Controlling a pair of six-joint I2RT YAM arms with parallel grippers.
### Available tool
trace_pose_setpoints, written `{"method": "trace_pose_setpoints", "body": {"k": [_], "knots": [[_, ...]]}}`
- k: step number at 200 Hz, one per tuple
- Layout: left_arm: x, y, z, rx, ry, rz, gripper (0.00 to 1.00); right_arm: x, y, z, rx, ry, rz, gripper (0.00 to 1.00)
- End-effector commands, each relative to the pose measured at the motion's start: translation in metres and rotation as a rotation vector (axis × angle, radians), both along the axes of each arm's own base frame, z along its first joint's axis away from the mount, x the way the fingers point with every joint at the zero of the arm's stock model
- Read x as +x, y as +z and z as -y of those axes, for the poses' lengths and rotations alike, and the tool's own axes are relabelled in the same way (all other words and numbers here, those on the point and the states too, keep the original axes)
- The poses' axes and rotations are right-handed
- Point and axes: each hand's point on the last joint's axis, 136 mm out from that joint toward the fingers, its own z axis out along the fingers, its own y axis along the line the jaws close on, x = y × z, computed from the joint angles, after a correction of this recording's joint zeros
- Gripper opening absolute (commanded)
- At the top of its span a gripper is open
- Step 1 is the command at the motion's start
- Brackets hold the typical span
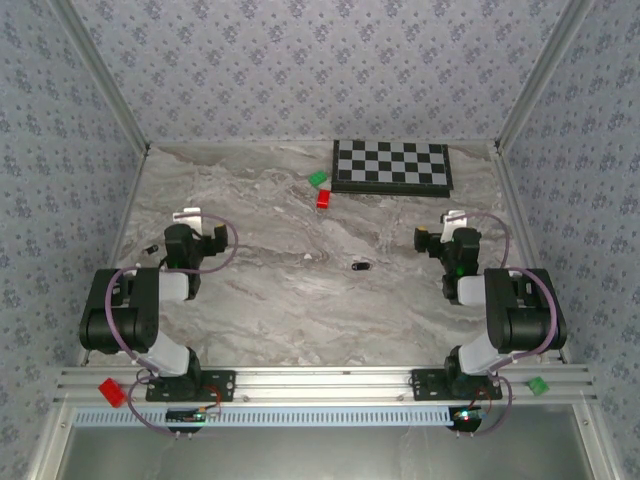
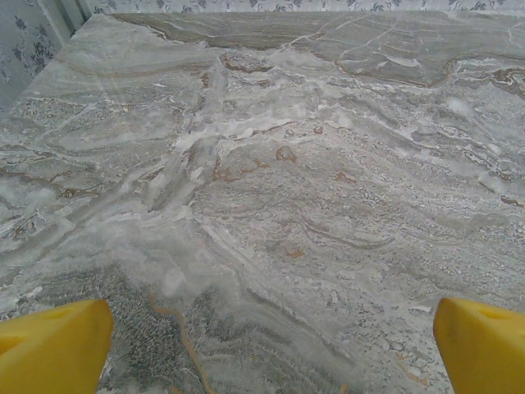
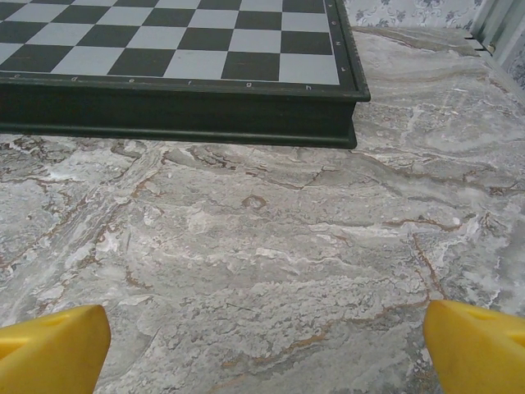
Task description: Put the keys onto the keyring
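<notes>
1. Nearest, on the metal rail (image 1: pixel 320 385) along the table's near edge, a near red block (image 1: pixel 111 390) sits at the left and a near green block (image 1: pixel 537 384) at the right, each beside an arm base.
2. Left gripper (image 2: pixel 267 353) hangs over the bare marbled table (image 2: pixel 271 205). Its yellow fingertips (image 2: pixel 53 345) are spread wide with nothing between them.
3. Right gripper (image 3: pixel 262 349) is equally wide and empty, over bare table, facing the chessboard (image 3: pixel 180 107).
4. Between the two arms, slightly right of the middle, the keys (image 1: pixel 360 266) lie on the table as one small dark cluster. It is too small to tell whether the keyring is there.
5. Another tiny dark speck (image 1: pixel 150 247) lies just left of the left arm, too small to identify.
6. Farther back, a far red block (image 1: pixel 323 198) and a far green block (image 1: pixel 318 178) sit just beside the chessboard's near left corner.
7. Farthest, the chessboard lies flat near the back wall, right of centre.
</notes>
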Motion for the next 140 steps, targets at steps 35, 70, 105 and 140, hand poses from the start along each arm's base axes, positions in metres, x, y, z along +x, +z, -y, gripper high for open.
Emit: {"method": "trace_pose_setpoints", "body": {"k": [35,70,105,140], "knots": [[0.0015,0.0036,0.0002,-0.007,-0.01,0.02,1.0,0.0049,0.0022,0.001,0.015,0.014,0.001,0.99],[0.0019,0.0045,0.0004,-0.007,-0.011,0.022,1.0,0.0055,0.0029,0.0029,0.023,0.008,0.001,0.99],[0.0019,0.004,0.0002,-0.011,-0.013,0.021,1.0,0.0054,0.003,0.0035,0.022,0.007,0.002,0.99],[0.0031,0.0068,-0.0029,-0.01,0.007,0.025,1.0,0.0046,0.0063,0.0097,-0.02,-0.058,0.017,0.99]]}}
